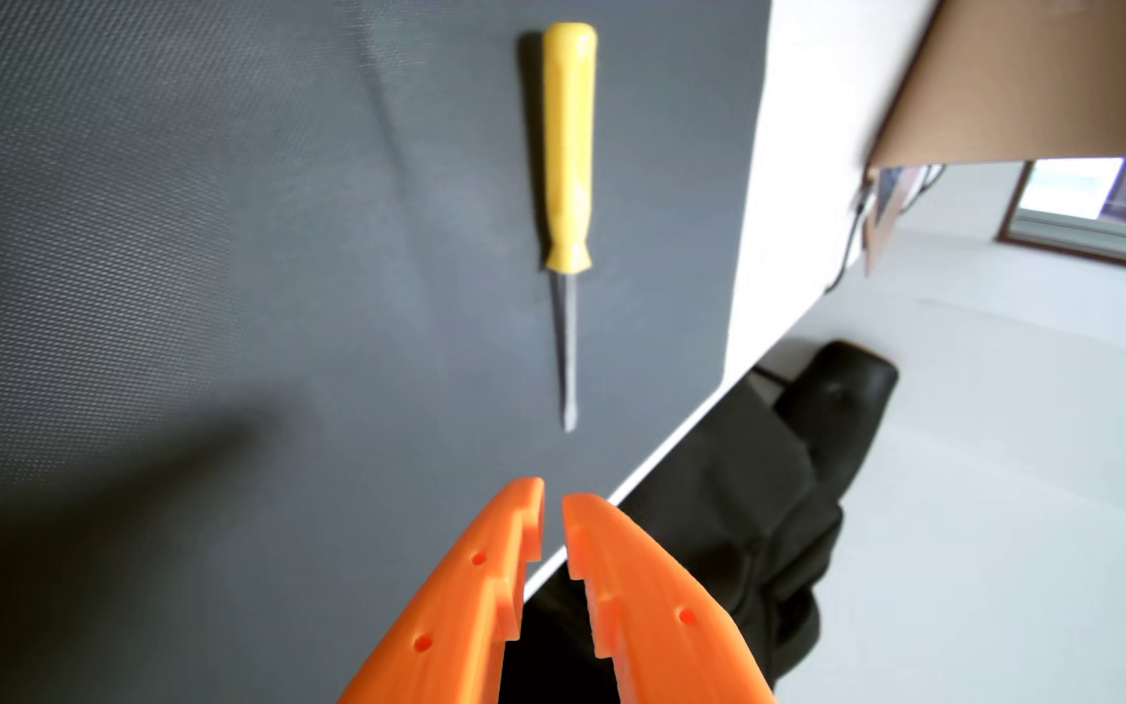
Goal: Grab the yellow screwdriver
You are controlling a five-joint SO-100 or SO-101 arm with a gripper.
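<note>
A dark grey mat (pixel 208 271) with a fine woven texture covers most of the wrist view, spread flat over a white worktop (pixel 777 203) whose bare surface shows as a pale strip along the mat's right edge. Beyond that edge lies a light floor (pixel 1020 474), and above it, in the upper right corner, a brown cardboard panel (pixel 1034 81) slants across the picture with part of a window (pixel 1102 203) just under it. A black chair (pixel 784 487), blurred, sits below the worktop's edge at lower right. A soft shadow darkens the mat at lower left. The orange gripper (pixel 552 493) comes in from the bottom edge, its two toothed fingers (pixel 472 596) nearly together, with only a narrow slit between the tips and nothing held between them; the tips hang over the mat close to its lower right edge. The yellow screwdriver (pixel 568 149) lies on the mat in the upper middle of the view, lengthwise up and down the picture, with the yellow handle toward the top and the thin metal shaft (pixel 567 352) pointing down toward the gripper. The shaft's tip ends near the gripper's tips but clearly apart from them, roughly in line with the slit between the fingers.
</note>
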